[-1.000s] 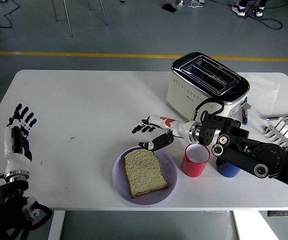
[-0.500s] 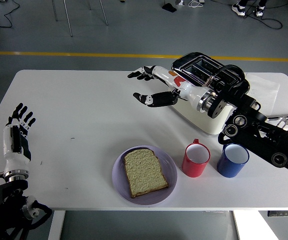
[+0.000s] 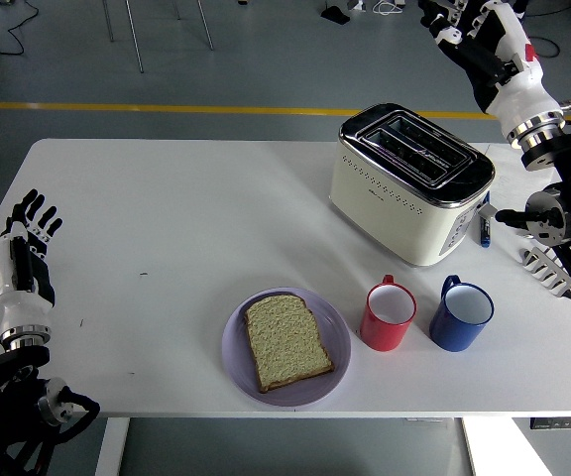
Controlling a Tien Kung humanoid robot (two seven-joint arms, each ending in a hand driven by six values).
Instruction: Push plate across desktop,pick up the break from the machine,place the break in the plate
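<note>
A slice of bread (image 3: 286, 340) lies flat on the lavender plate (image 3: 239, 357) near the table's front edge. The cream and chrome toaster (image 3: 409, 183) stands behind it at the right, its slots showing no bread. My right hand (image 3: 481, 40) is raised high at the upper right, above and behind the toaster, fingers spread and holding nothing. My left hand (image 3: 26, 248) hovers over the left edge of the table, fingers spread and empty.
A red mug (image 3: 389, 317) and a blue mug (image 3: 461, 314) stand just right of the plate. A metal rack (image 3: 553, 268) and a white cloth (image 3: 519, 174) lie at the far right beside the toaster. A blue pen (image 3: 485, 226) lies next to the toaster.
My right hand has risen from just above the plate, past the toaster, to high up at the upper right. The bread stays on the plate. The left hand barely shifted.
</note>
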